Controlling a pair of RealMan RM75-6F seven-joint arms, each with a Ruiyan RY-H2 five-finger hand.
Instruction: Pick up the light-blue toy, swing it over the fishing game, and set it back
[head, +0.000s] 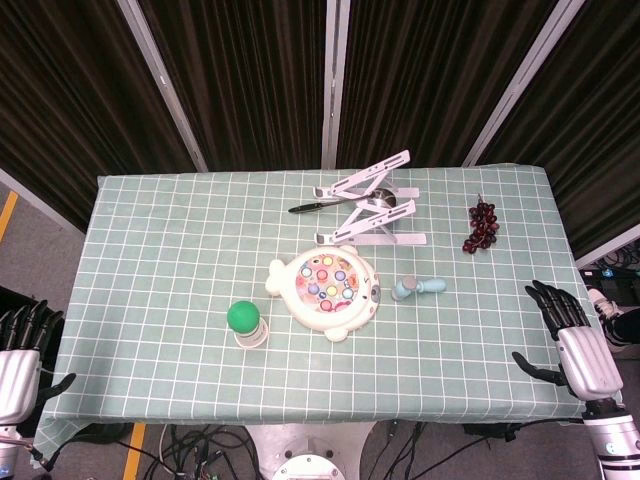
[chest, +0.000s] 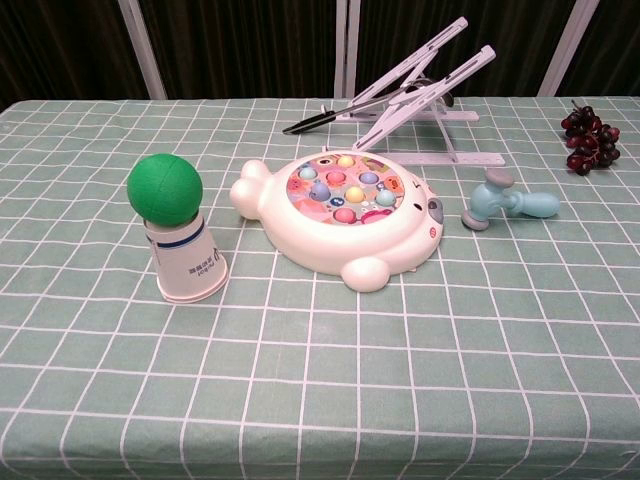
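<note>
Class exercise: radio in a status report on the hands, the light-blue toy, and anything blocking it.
Left hand and right hand open, at table edges. Light-blue toy lying untouched, right of fishing game. Nothing in the way.

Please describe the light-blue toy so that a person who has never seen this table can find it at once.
Find the white fish-shaped fishing game in the middle of the checked table. Just beside it, toward the robot's right hand, lies the light-blue toy, on its side. It is a small hammer, the only pale blue thing there, unlike the dark grapes further back.
</note>
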